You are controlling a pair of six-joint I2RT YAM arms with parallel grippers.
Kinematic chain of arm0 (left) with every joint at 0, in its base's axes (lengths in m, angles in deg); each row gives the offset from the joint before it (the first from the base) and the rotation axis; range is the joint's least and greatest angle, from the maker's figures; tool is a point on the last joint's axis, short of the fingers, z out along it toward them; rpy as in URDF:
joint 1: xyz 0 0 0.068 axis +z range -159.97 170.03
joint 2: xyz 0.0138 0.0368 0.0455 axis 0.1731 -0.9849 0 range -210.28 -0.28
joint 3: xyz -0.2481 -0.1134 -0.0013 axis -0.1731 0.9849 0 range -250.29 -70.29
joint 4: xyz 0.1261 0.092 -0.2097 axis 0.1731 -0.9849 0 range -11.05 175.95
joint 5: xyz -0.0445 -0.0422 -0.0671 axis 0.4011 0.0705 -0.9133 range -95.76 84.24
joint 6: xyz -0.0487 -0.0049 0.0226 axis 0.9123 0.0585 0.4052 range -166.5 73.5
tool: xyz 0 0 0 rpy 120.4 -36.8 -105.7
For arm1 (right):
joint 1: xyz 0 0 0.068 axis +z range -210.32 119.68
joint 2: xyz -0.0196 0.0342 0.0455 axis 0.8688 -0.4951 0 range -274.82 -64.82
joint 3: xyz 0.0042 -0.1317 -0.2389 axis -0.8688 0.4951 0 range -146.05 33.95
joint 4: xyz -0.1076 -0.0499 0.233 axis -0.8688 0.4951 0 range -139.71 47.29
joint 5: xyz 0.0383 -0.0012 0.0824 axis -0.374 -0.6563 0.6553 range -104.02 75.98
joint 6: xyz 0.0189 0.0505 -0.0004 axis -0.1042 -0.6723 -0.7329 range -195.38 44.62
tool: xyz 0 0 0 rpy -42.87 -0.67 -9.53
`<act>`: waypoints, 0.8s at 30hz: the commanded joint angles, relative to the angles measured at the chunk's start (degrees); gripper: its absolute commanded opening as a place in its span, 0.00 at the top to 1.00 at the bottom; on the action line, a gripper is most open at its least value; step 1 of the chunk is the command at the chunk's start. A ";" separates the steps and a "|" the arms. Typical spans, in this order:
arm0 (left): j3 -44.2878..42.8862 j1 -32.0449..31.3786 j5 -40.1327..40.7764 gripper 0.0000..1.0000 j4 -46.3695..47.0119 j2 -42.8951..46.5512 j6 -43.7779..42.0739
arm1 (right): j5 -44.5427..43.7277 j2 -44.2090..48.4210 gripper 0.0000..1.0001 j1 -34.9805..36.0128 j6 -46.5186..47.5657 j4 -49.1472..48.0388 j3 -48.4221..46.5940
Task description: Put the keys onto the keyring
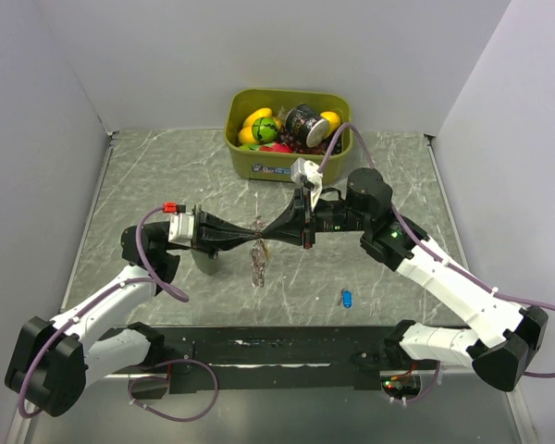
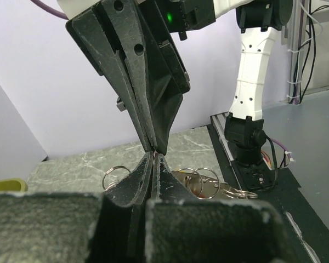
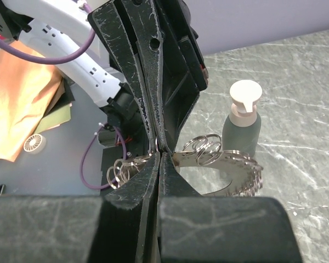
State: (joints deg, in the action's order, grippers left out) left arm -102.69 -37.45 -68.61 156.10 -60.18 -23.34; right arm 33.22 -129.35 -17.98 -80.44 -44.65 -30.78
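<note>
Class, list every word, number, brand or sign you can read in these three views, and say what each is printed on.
No text can be read in any view.
Label on the front of the olive-green bin: print too small to read.
Dark can in the bin: markings blurred, no legible words.
Pump bottle: no print visible.
</note>
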 commanded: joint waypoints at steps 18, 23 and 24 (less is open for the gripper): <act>-1.61 -1.26 1.68 0.99 -8.45 4.53 -9.45 | -19.03 1.70 0.36 -0.07 -5.13 -0.67 -0.22; -1.52 -1.26 1.68 0.99 -8.36 4.44 -9.53 | -19.56 0.81 0.36 0.02 -6.19 0.56 -1.10; -1.52 -1.26 1.68 0.99 -8.28 4.44 -9.45 | -19.56 0.72 0.36 -0.07 -6.19 0.74 -1.27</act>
State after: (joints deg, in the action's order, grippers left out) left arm -102.69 -38.46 -67.05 145.13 -56.61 -31.56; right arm 14.88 -128.54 -17.98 -85.55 -43.69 -28.55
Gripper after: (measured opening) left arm 0.024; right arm 0.638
